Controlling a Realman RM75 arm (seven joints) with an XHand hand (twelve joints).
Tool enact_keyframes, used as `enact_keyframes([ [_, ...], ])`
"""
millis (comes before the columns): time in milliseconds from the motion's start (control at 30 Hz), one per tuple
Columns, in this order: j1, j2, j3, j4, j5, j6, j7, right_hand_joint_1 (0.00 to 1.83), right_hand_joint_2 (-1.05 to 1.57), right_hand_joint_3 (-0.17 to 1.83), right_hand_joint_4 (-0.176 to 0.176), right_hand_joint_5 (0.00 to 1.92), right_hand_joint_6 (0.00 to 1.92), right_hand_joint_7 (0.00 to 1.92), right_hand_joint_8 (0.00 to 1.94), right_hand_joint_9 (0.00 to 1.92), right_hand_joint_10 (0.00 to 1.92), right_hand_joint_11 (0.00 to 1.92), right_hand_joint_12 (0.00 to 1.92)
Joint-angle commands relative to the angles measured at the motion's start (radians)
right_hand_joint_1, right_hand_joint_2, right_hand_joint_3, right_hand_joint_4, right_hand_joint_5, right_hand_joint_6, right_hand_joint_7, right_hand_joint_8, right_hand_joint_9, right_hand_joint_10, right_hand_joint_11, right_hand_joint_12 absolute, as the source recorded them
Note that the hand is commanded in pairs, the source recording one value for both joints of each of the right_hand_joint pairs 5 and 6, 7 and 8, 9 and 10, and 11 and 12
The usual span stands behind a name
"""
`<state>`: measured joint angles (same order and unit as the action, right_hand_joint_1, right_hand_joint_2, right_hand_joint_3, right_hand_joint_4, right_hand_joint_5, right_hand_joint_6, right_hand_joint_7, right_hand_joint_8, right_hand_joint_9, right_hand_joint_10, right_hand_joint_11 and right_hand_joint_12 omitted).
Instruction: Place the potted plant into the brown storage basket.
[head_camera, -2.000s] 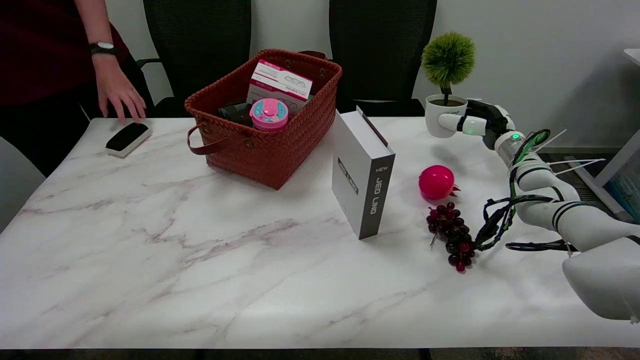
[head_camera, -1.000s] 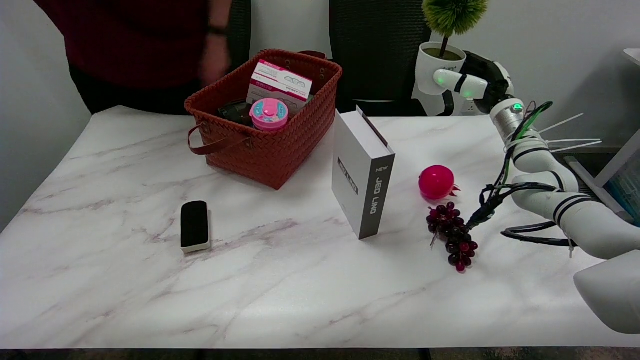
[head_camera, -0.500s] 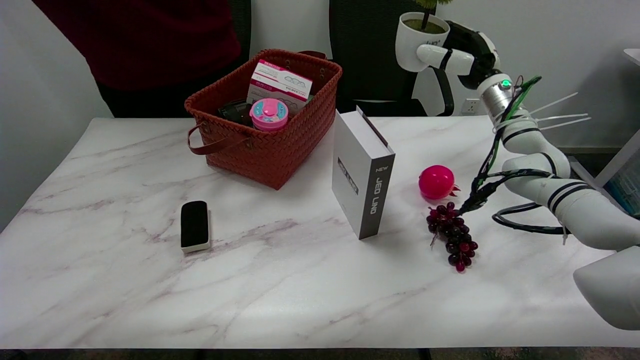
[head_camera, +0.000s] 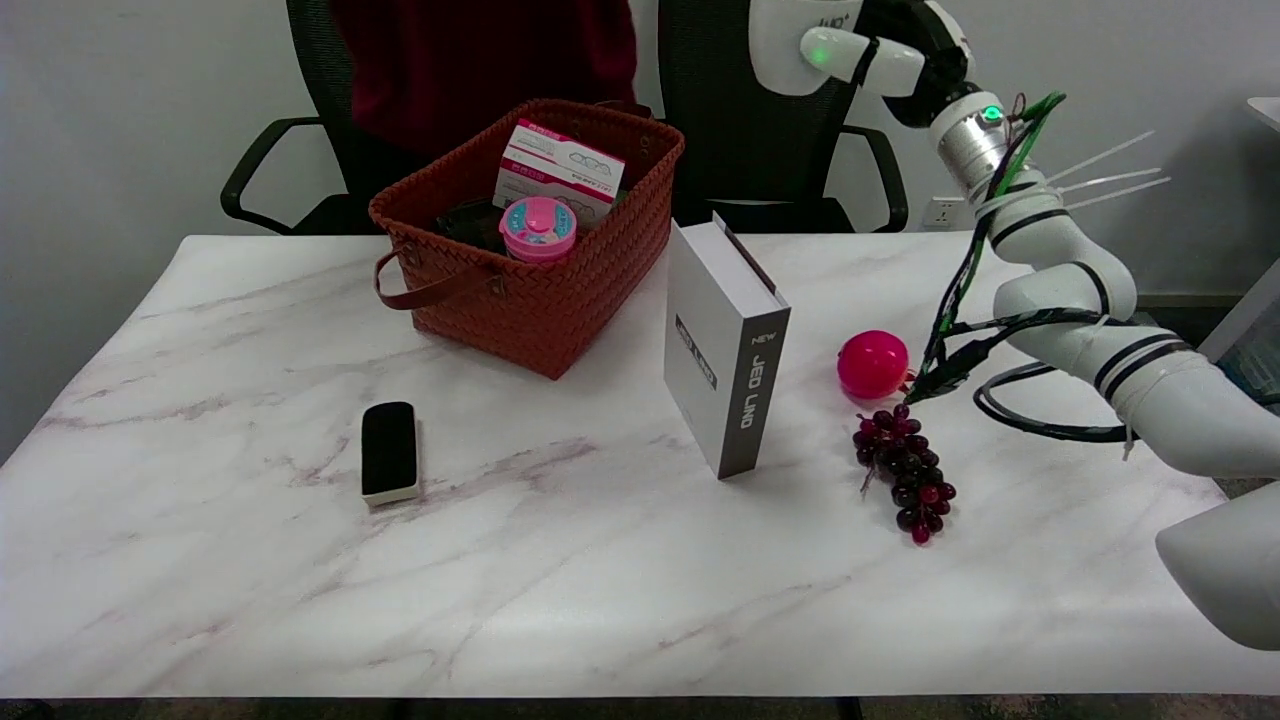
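Right hand (head_camera: 880, 50) at the top edge of the head view, fingers wrapped around the white pot (head_camera: 780, 45) of the potted plant; the foliage is cut off by the frame. Pot is in the air, well above the desk (head_camera: 600, 560), up and right of the brown basket (head_camera: 530, 290). Basket holds a pink-lidded jar (head_camera: 538, 228) and a box (head_camera: 562, 170).

The white pot of the potted plant (head_camera: 780, 45), cropped at the top edge, is held high at the far right of the woven brown storage basket (head_camera: 530, 240), which is already part-filled.
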<state>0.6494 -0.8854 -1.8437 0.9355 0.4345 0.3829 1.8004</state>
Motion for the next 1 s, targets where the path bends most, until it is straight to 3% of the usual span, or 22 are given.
enact_keyframes([
  [33, -0.006, 0.007, -0.005, 0.388, 0.010, -0.270, -0.008, 1.22, 1.30, 0.53, 0.000, 0.90, 0.90, 1.16, 1.16, 1.15, 1.15, 0.95, 0.95],
  [367, -0.079, 0.001, 0.063, 0.691, -0.005, -0.486, -0.008, 1.18, 1.41, 0.59, 0.000, 0.96, 0.96, 1.20, 1.20, 1.20, 1.20, 1.03, 1.03],
  [533, -0.070, -0.010, 0.046, 0.763, -0.005, -0.538, -0.002, 1.17, 1.42, 0.60, 0.000, 0.97, 0.97, 1.20, 1.20, 1.21, 1.21, 1.03, 1.03],
  [767, -0.052, -0.107, 0.010, 0.784, -0.095, -0.599, 0.001, 1.16, 1.43, 0.61, 0.000, 0.98, 0.98, 1.20, 1.20, 1.21, 1.21, 1.04, 1.04],
  [1000, 0.106, -0.186, -0.139, 0.645, -0.061, -0.600, 0.002, 1.16, 1.45, 0.60, 0.000, 0.97, 0.97, 1.21, 1.21, 1.21, 1.21, 1.04, 1.04],
])
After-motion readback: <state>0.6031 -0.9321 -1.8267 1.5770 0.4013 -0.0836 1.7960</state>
